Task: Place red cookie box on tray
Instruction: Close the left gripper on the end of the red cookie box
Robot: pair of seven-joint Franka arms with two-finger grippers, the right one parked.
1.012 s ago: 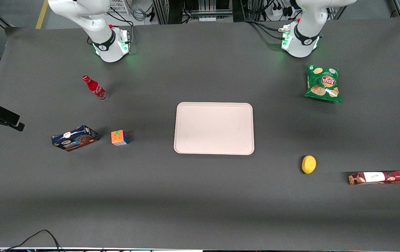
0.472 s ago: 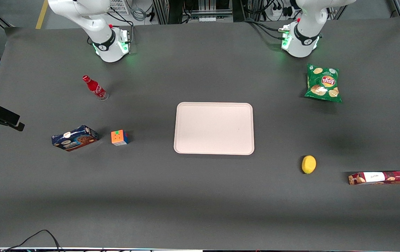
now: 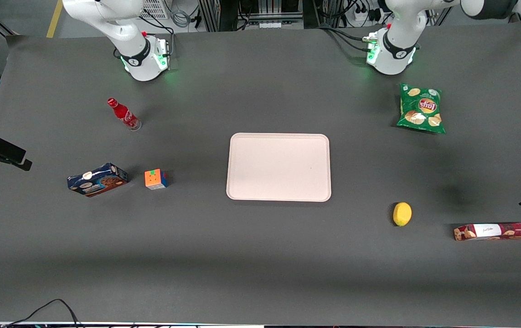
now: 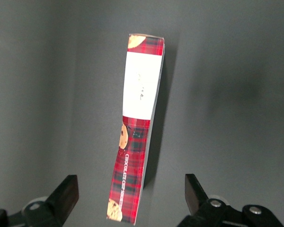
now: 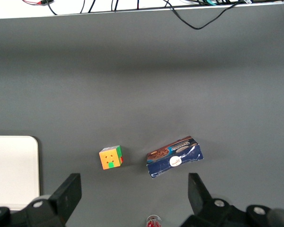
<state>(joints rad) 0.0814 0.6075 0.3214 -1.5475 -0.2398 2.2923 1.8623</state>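
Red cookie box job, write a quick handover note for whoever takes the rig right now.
Gripper: open, hovering above the red cookie box, fingers apart on either side of one end, holding nothing.
Red cookie box: lying flat on the table at the working arm's end, nearer the front camera than the lemon.
Tray: mid-table, nothing on it.
Done: approach only.
Left: descend, grasp, carry to tray, release.

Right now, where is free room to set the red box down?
The tray is bare. The open pincer hovers above the red cookie box; between box and tray only the lemon lies. The chips bag lies farther from the camera.
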